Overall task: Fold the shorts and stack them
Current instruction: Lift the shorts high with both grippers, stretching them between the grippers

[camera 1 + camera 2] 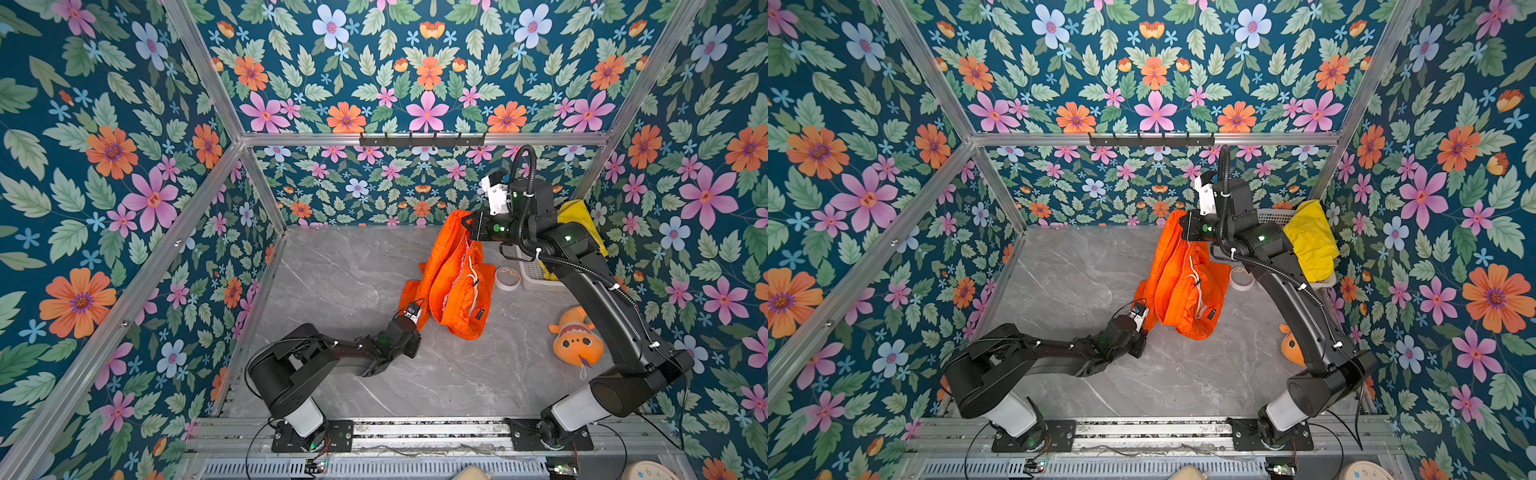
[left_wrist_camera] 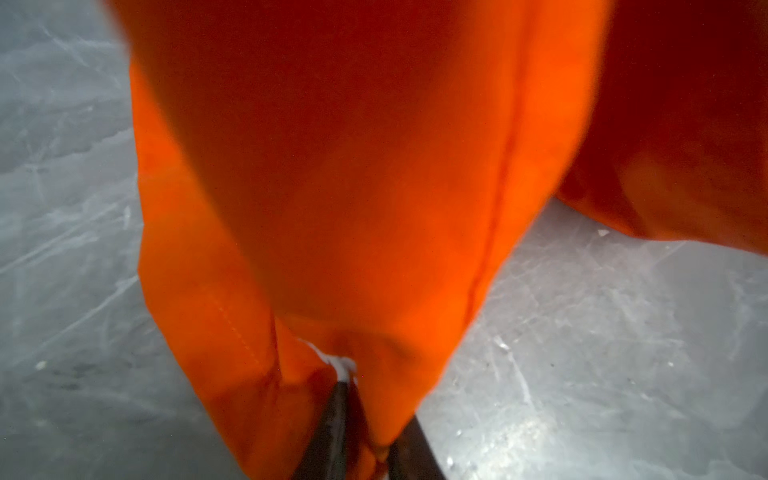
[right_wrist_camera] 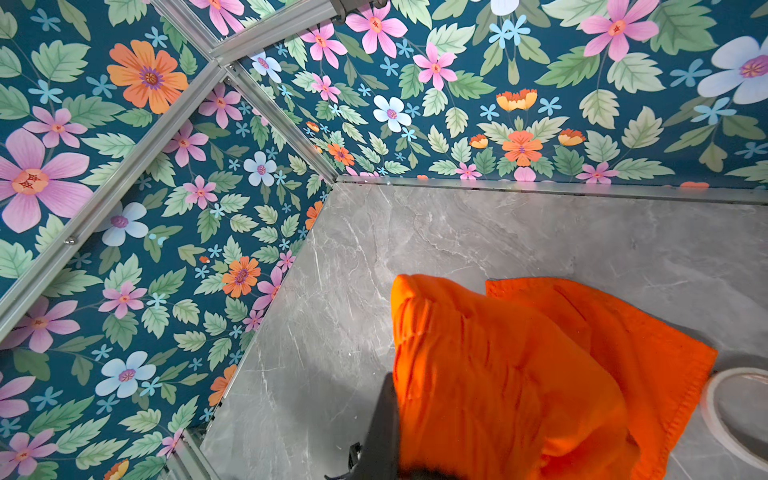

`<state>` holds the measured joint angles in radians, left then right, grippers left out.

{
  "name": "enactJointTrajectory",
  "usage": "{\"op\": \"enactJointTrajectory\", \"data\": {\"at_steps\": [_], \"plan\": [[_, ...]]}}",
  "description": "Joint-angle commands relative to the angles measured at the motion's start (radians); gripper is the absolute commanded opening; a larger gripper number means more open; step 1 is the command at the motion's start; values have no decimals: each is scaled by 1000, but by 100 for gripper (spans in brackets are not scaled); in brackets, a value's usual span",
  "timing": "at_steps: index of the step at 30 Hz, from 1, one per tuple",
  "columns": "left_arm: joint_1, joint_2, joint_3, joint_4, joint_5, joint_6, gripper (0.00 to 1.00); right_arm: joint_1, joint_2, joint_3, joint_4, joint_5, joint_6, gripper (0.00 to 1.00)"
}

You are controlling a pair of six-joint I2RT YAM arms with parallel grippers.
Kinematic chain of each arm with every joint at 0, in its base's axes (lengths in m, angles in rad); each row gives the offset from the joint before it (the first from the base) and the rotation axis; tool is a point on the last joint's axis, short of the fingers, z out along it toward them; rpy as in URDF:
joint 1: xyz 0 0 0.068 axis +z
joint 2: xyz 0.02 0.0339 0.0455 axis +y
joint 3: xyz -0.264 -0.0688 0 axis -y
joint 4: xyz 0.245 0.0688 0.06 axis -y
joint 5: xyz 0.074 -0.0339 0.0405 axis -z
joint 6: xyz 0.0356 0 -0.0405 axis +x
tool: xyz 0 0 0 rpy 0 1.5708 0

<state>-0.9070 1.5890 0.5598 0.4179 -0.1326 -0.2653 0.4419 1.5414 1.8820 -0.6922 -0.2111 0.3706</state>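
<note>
In both top views the right claw (image 1: 468, 227) grips the orange shorts (image 1: 451, 282), hanging right of centre over the table (image 1: 332, 270); yellow shorts (image 1: 1310, 241) drape a far-right basket (image 1: 1273, 216). Left wrist: left claw (image 2: 374, 403) pinches an orange hem. Right wrist: orange fabric bunched.

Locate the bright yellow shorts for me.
In both top views the bright yellow fabric shorts lie heaped on the white plastic basket at the table's far right, behind the right arm.
</note>
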Motion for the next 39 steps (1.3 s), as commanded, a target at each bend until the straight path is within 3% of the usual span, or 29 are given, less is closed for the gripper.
{"op": "enactJointTrajectory", "data": {"at_steps": [1,5,10,17,20,26,32,36,39], "plan": [[2,-99,39,-165,-25,29,12,-30,-22,-9,-10,-43,-7,0],[49,-291,128,-451,-52,111,6,-100,-84,-71,11,-120,1,0],[263,-466,299,-781,29,238,2,-213,-181,-141,30,-260,1,0],[492,-481,657,-1091,-123,480,0,-397,-318,-230,75,-472,4,0],[548,-455,817,-1147,-194,550,0,-405,-369,-236,69,-534,-59,0],[554,-477,1071,-1181,-360,604,0,-405,-511,-248,-15,-645,-148,0],[554,-582,1099,-1124,-400,640,0,-405,-662,-271,-102,-635,-147,0],[553,-591,1117,-1090,-398,674,0,-405,-658,-249,-90,-628,-87,0],[554,-521,1145,-1095,-400,697,0,-405,-605,-249,-30,-612,-30,0]]}}
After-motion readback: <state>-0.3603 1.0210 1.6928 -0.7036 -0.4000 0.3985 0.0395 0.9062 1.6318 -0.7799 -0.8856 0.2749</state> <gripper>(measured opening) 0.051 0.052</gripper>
